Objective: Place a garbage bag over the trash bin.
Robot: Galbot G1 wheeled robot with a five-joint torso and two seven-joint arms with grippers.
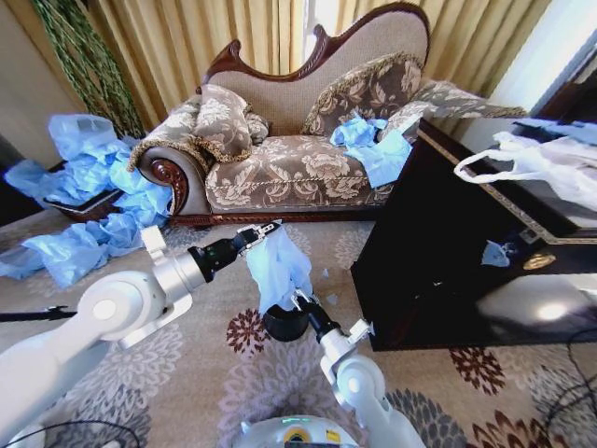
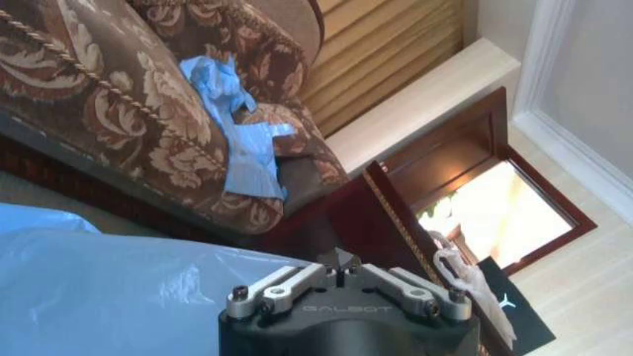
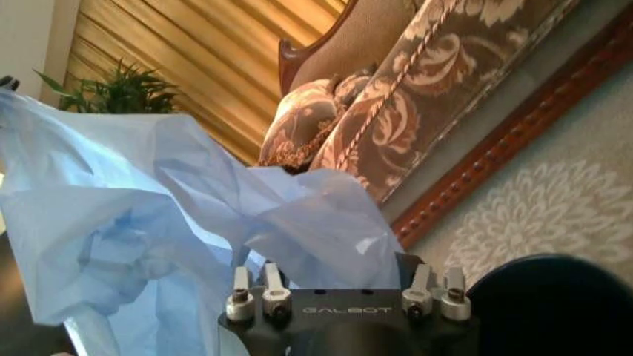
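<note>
Garbage bag hangs over the trash bin on the carpet before the sofa. Left hand pinches its top edge; right hand is closing on the lower edge at the bin's rim.

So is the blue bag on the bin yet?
Not yet. The garbage bag hangs bunched above the trash bin, held up by the left gripper; the bin's black side is bare.
</note>
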